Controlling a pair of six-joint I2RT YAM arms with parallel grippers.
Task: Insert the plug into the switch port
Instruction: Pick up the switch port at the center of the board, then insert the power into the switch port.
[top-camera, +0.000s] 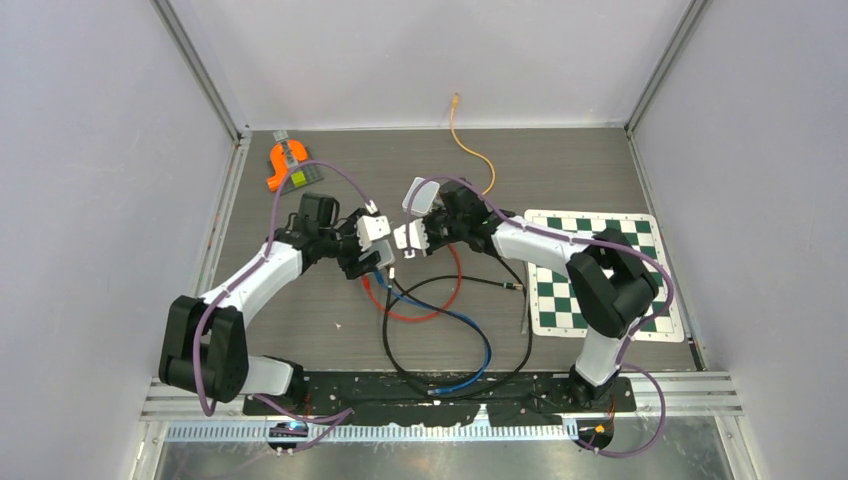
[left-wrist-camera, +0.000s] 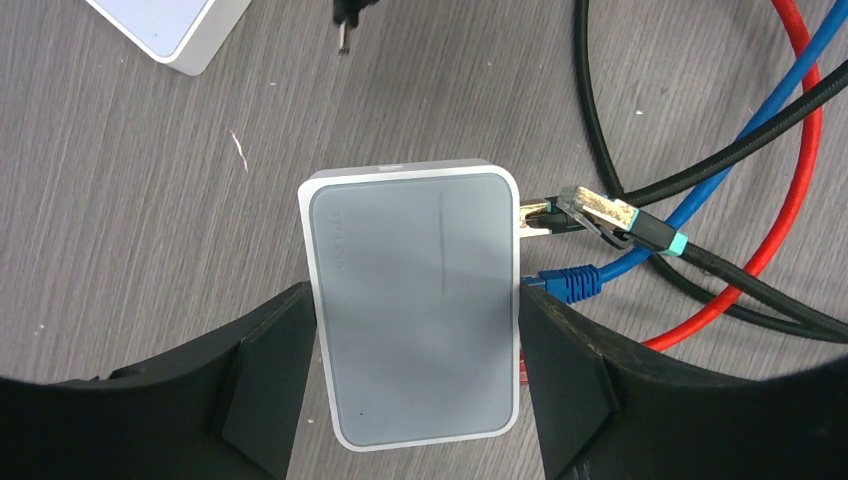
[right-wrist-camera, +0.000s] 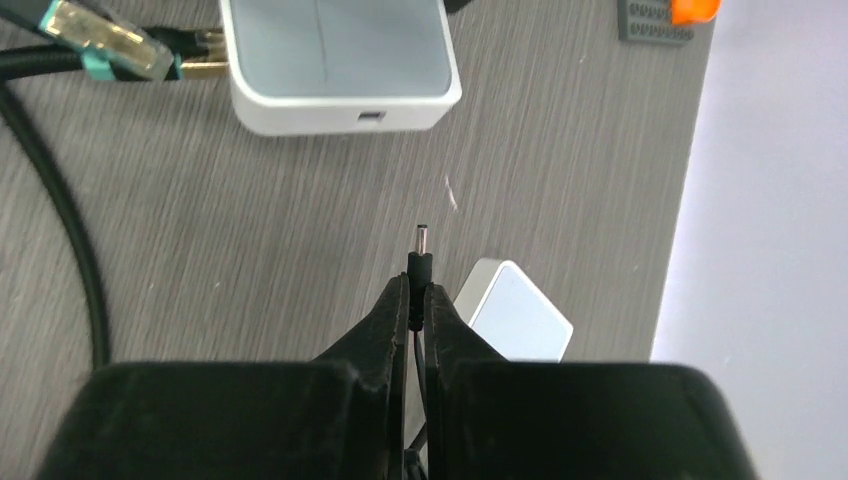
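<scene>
The switch (left-wrist-camera: 415, 300) is a flat white box with a grey top, and my left gripper (left-wrist-camera: 415, 335) is shut on its two long sides. Black, blue and red network cables (left-wrist-camera: 600, 215) enter its right side. In the right wrist view the switch (right-wrist-camera: 335, 60) lies ahead with a small port (right-wrist-camera: 370, 117) in the side facing me. My right gripper (right-wrist-camera: 418, 292) is shut on the plug (right-wrist-camera: 421, 250), a thin black barrel with a metal tip. The tip points toward the switch, apart from it and a little right of the port. From above, both grippers (top-camera: 372, 245) (top-camera: 408, 240) meet mid-table.
A second white box (right-wrist-camera: 515, 312) lies on the table just right of my right fingers. Black, blue and red cable loops (top-camera: 440, 320) spread in front of the grippers. A chessboard mat (top-camera: 600, 275) lies right, an orange tool (top-camera: 285, 165) back left, and an orange cable (top-camera: 470, 140) at the back.
</scene>
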